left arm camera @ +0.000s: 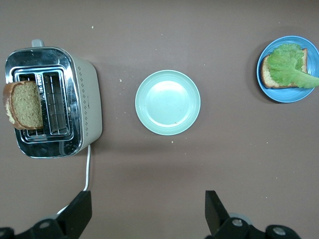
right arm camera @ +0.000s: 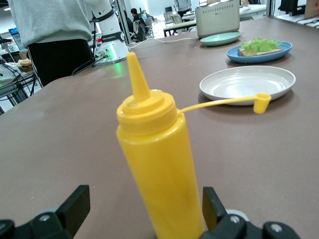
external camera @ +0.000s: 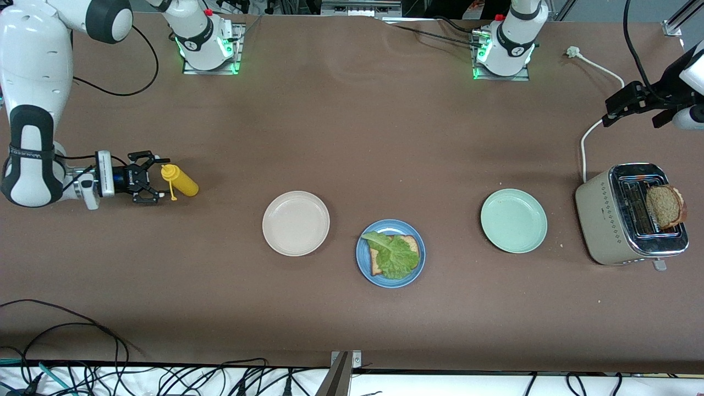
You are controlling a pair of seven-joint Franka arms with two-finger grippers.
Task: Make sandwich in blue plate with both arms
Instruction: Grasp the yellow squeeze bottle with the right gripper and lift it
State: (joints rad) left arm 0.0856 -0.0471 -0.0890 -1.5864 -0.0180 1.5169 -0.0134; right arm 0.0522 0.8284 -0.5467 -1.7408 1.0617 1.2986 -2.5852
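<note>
The blue plate sits near the table's middle, nearer to the front camera than the other plates. On it lies one brown bread slice with a green lettuce leaf on top. A second bread slice sticks out of the toaster. My left gripper is open and empty, up over the toaster's cable; its wrist view shows the plate and the toaster. My right gripper is open, low at the right arm's end, with a yellow squeeze bottle between its fingers.
A beige plate and a pale green plate flank the blue plate. The yellow bottle stands upright, its cap hanging open on a strap. The toaster's white cable runs toward the left arm's base.
</note>
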